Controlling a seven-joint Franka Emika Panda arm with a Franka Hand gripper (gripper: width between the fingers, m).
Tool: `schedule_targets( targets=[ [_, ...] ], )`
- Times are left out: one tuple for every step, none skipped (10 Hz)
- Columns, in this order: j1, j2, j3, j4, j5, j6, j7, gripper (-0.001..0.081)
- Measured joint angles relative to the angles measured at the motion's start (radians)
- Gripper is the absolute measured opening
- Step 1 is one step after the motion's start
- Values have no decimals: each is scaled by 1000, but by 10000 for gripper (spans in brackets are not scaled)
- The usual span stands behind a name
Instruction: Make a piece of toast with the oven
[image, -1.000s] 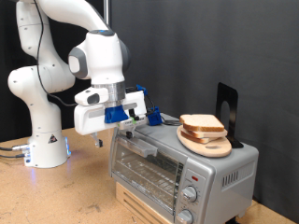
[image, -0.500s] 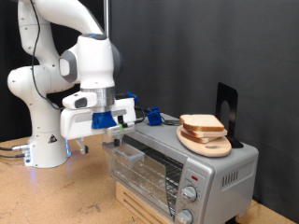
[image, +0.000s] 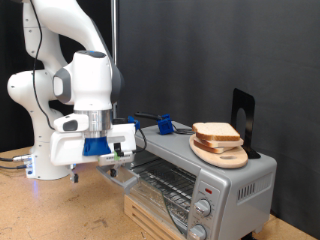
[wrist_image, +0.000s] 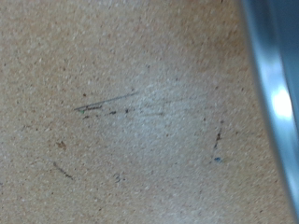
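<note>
White robot arm bent low at the exterior view's left, its tool (image: 112, 166) hanging just off the front corner of the oven (image: 190, 180). Tool fingers visible below the blue fittings, by the oven door edge; wide apart. Silver-grey oven standing at the exterior view's right on a pale wooden box (image: 150, 222), glass door apparently pulled partway down, wire rack visible inside, round knobs down its front panel. On the oven roof, a round light-wood board (image: 222, 154) carrying the piece of toast (image: 216, 133), pale tan with a darker crust, stacked on another slice. Black upright object (image: 243, 118) just behind the board. Wrist view: only speckled brown counter (wrist_image: 121, 121), with a blurred pale metallic edge (wrist_image: 273, 93) along one side.
</note>
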Motion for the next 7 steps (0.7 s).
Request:
schedule_targets(
  targets=[
    [-4,28,-5,25,6,1,-11,808],
    [-7,47,-10,39,17,1,-39,808],
    [-11,56,-13,44,31,0,-70,808],
    [-16,61,-15,44,34,-9,-100,808],
    [-22,65,-20,41,20,-15,-117,808],
    [-28,69,-27,35,-10,-15,-117,808],
    [-33,74,-37,26,-44,-13,-106,808]
  ],
)
